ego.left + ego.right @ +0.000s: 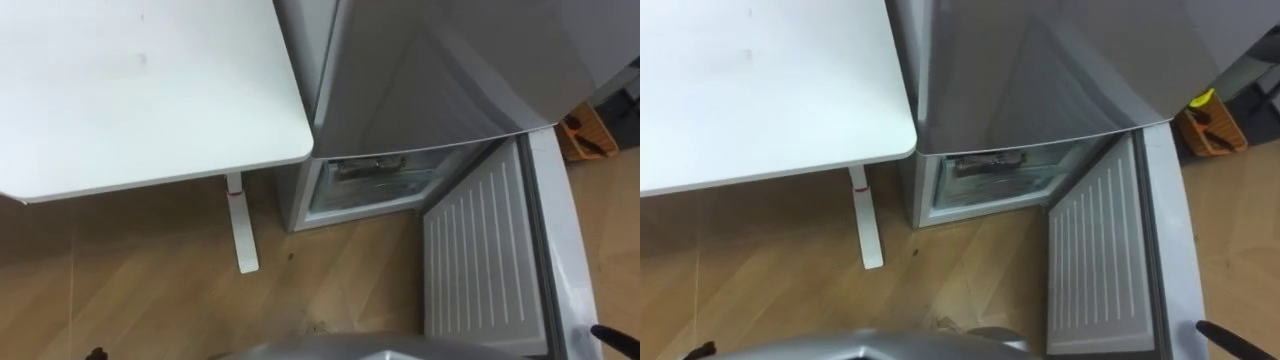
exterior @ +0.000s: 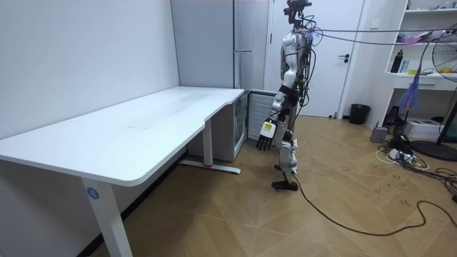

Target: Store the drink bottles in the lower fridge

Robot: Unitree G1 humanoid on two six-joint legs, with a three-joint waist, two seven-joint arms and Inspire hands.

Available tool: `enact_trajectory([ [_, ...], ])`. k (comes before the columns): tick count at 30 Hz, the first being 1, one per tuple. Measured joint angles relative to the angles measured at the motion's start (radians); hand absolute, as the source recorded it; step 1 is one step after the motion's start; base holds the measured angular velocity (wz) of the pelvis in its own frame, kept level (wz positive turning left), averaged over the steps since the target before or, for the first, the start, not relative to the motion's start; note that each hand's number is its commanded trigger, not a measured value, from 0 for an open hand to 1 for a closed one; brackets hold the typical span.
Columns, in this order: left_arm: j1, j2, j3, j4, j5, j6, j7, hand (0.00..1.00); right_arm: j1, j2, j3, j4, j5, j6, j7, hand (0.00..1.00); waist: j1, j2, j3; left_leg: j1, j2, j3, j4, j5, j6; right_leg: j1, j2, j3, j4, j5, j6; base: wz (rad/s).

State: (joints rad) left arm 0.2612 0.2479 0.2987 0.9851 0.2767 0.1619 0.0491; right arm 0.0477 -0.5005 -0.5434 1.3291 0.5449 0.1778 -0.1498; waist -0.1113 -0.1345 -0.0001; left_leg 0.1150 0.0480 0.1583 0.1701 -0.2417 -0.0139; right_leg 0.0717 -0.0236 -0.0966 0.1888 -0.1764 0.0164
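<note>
Scanning from white table [image 1: 150,90] to fridge [image 1: 430,70], lower door [image 1: 480,260] swung open; drinks' whereabouts impossible to tell. Left hand [image 2: 265,143] hanging slack beside it, fingers loose, holding nothing; right hand [image 1: 612,336] unreadable. Probably rigid, smooth, weighty when full; best wrapped mid-body.

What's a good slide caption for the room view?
G1 stands facing the fridge, which is open at the bottom, next to the far end of the long white desk.
</note>
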Motion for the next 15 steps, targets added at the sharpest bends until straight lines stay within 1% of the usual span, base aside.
enact_trajectory([
  [1,-0.002,0.000,0.000,0.000,0.000,0.000,-0.001,0.00,0.000,0.000,0.000,0.000,0.000,0.000,0.000,0.00,0.000,-0.001,0.0015,0.000,0.000,0.000,0.000,0.000,0.000,0.000,0.000,0.000,0.000,0.000,0.000,0.00],
  [2,-0.002,0.000,0.000,0.000,0.000,0.000,-0.003,0.00,0.000,0.000,0.000,0.000,0.006,0.000,0.000,0.00,0.000,0.005,0.0003,0.001,0.000,0.000,-0.001,0.000,0.000,0.000,0.000,0.000,0.000,0.000,0.000,0.00],
  [4,-0.003,0.000,0.000,0.000,0.000,0.000,-0.013,0.00,-0.005,0.000,-0.001,0.000,0.027,0.000,0.000,0.00,-0.001,0.007,0.0019,0.001,0.000,0.001,0.000,0.000,0.000,0.000,0.000,-0.001,-0.001,0.000,0.000,0.00],
  [6,-0.008,0.000,-0.002,0.000,0.001,0.000,-0.023,0.00,-0.013,0.000,-0.001,0.003,0.055,0.000,0.000,0.00,-0.006,0.014,0.0016,0.000,0.000,-0.003,0.005,0.000,0.000,0.000,0.000,-0.004,-0.003,0.000,0.000,0.02],
  [10,-0.012,0.000,-0.008,-0.001,0.001,0.000,-0.025,0.00,-0.021,0.000,-0.002,0.003,0.085,0.000,0.000,0.00,-0.016,0.017,0.0014,0.001,0.000,-0.007,0.005,0.000,0.000,-0.002,0.000,-0.011,-0.004,0.000,0.000,0.04],
  [11,-0.010,0.000,-0.008,-0.001,0.001,0.000,-0.025,0.00,-0.022,0.000,-0.009,0.003,0.092,0.000,0.002,0.00,-0.021,0.021,0.0027,0.001,0.000,-0.006,0.004,0.000,0.000,-0.001,0.000,-0.012,-0.004,0.000,0.000,0.00],
  [12,-0.008,0.000,-0.008,-0.001,0.001,0.000,-0.025,0.00,-0.019,0.001,-0.023,0.003,0.111,0.000,0.006,0.00,-0.021,0.023,0.0023,0.001,0.000,-0.006,0.002,0.000,0.000,-0.002,0.000,-0.012,-0.004,0.000,0.000,0.00],
  [15,-0.008,-0.001,-0.008,-0.001,0.001,0.001,-0.025,0.00,-0.009,0.004,-0.029,0.003,0.126,0.000,0.034,0.00,-0.020,0.029,0.0009,0.000,0.000,-0.008,-0.001,0.000,0.000,0.000,0.000,-0.011,-0.004,0.000,0.000,0.00],
])
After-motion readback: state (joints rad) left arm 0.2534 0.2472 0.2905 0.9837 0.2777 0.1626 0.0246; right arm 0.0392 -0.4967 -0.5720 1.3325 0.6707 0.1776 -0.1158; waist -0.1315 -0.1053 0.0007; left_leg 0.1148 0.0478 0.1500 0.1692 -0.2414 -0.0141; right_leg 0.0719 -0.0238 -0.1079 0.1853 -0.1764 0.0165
